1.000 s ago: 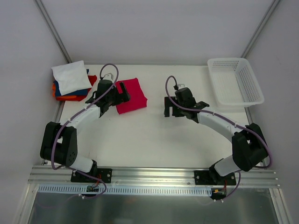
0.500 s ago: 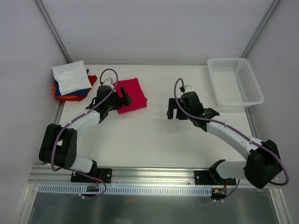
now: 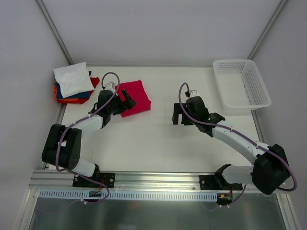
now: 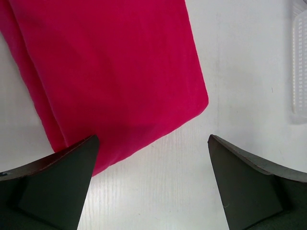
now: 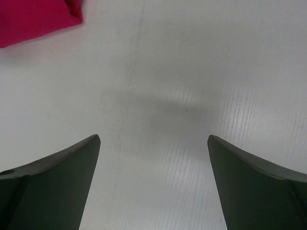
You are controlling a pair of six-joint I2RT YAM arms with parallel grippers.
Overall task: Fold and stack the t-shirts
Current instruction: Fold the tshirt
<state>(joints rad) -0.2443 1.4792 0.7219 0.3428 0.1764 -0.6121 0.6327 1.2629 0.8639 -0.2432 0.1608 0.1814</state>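
White table [image 3: 158, 143] is carrying everything, with the mesh basket [image 3: 232, 62] sitting at its far right corner, well apart from the cloth. The right arm is showing the biggest change. Over the last second its elbow has been swinging outward and down, while its wrist has been drifting only slightly to the right. The left arm has been edging a little closer to the red shirt [image 3: 138, 97].

The pile of folded shirts [image 3: 72, 86] is resting at the far left corner with a white one on top. The red shirt is lying folded and flat just right of that pile, not yet on it.

The left gripper [image 3: 127, 98] is hovering over the shirt's near left part with its jaws standing wide. In its wrist view the cloth [image 4: 110, 72] is filling the space ahead of the fingers, with nothing pinched between them. The right gripper [image 3: 178, 116] is also gaping wide and gripping nothing, hanging over bare table with only a corner of red cloth [image 5: 33, 19] showing ahead.

Folding is looking finished, so the left arm is probably lining up to carry the red shirt onto the pile.
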